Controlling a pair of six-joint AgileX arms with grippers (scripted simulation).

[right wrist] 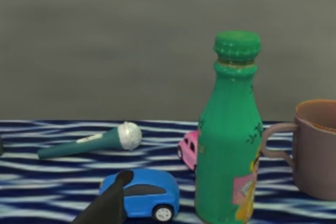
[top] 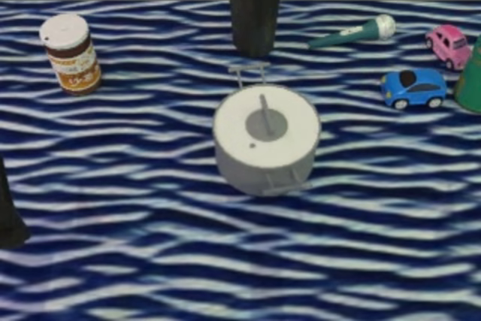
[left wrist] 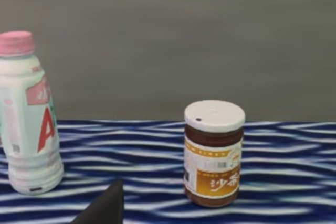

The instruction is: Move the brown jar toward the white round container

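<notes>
Brown jar (top: pixel 71 52) upright, left of white round container (top: pixel 266 139); pink-capped bottle (left wrist: pixel 26 114) only wrist-visible.

Jar (top: pixel 70 52) far left of central drum (top: pixel 266 139)

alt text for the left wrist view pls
A small brown cylindrical jar with a white round lid and cream-and-orange label stands upright on a blue-and-white wavy tablecloth. Apart from it stands a white plastic bottle with a pink cap; a dark gripper fingertip shows at the bottom edge.

Rendered sim tabletop: surface (top: pixel 135 246) w/ blue-white wave cloth, plain grey backdrop, scattered props, e.g. toy cars (top: pixel 413 88) & a microphone (top: pixel 353 32).
</notes>
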